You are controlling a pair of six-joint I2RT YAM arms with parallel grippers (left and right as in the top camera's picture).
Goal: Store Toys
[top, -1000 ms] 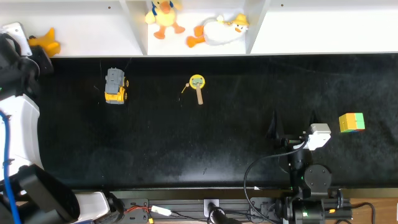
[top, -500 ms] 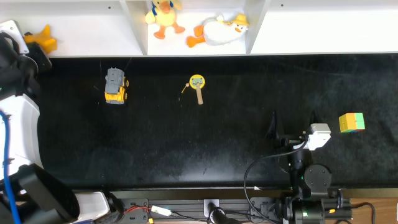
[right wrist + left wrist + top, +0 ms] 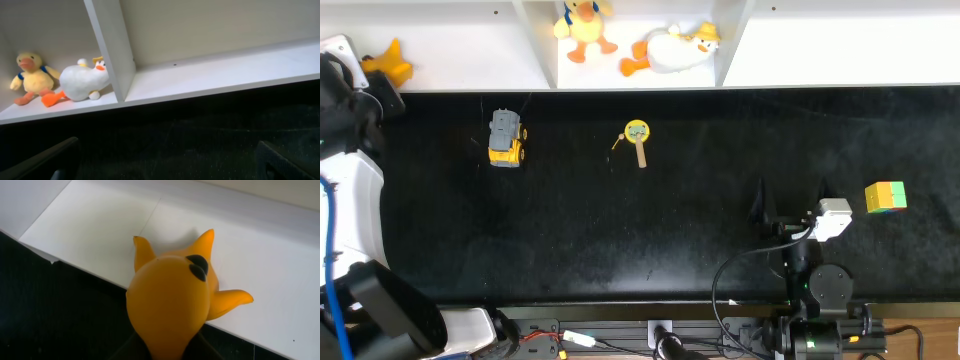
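My left gripper [image 3: 167, 352] pinches the orange toy [image 3: 170, 300] over the shelf [image 3: 90, 230] lip; right gripper [image 3: 790, 205] sits wide. Release here and it may roll off.

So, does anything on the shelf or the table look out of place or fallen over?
Only the white duck in the middle compartment: it lies on its side, while the yellow duck beside it sits upright. Nothing looks spilled or damaged.

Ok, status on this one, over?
Left gripper shut on orange toy, at left shelf bay edge. Right gripper open, empty. Toy truck, stick toy, cube waiting. Nothing blocking.
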